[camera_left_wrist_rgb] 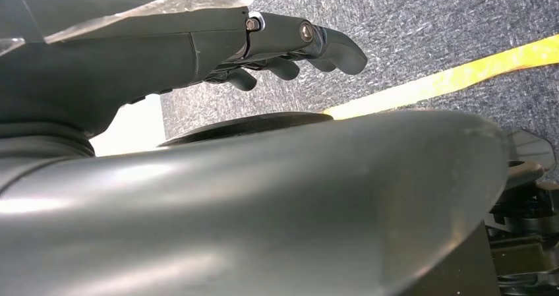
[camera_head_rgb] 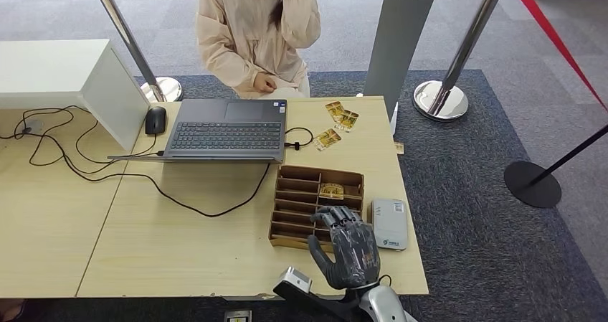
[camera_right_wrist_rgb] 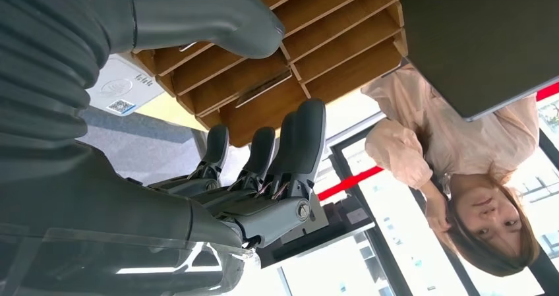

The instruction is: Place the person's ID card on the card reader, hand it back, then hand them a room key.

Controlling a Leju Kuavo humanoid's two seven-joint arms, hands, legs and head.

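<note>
Right now the right hand (camera_head_rgb: 351,247) hovered over the near-right corner of the wooden slotted organizer (camera_head_rgb: 290,193) on the desk (camera_head_rgb: 165,250), palm down, fingers (camera_right_wrist_rgb: 264,157) apart & only loosely bent, thumb out to the side, nothing in it. Just beside it, to the right, lay the white card reader (camera_head_rgb: 389,223), flat on the desk w/ no card on top. 1 gold-patterned card (camera_head_rgb: 331,189) sat inside the organizer's far-right compartment. 3 more gold cards (camera_head_rgb: 337,123) lay loose on the desk's far side, right of the laptop (camera_head_rgb: 226,130): 2 touching each other near the edge, 1 a bit nearer, by the black cable end. Couldn't tell which were ID & which were room keys.

Left hand (camera_left_wrist_rgb: 290,52) hung low over grey carpet w/ a yellow floor stripe (camera_left_wrist_rgb: 455,77); fingers extended, holding nothing.

Person (camera_head_rgb: 254,31) in a pale pink top sat across the desk behind the laptop, 1 hand raised toward the head, the other near the desk edge. Black mouse (camera_head_rgb: 155,120) sat left of the laptop, cables trailing across the desk. White box (camera_head_rgb: 64,74) at far left.
</note>
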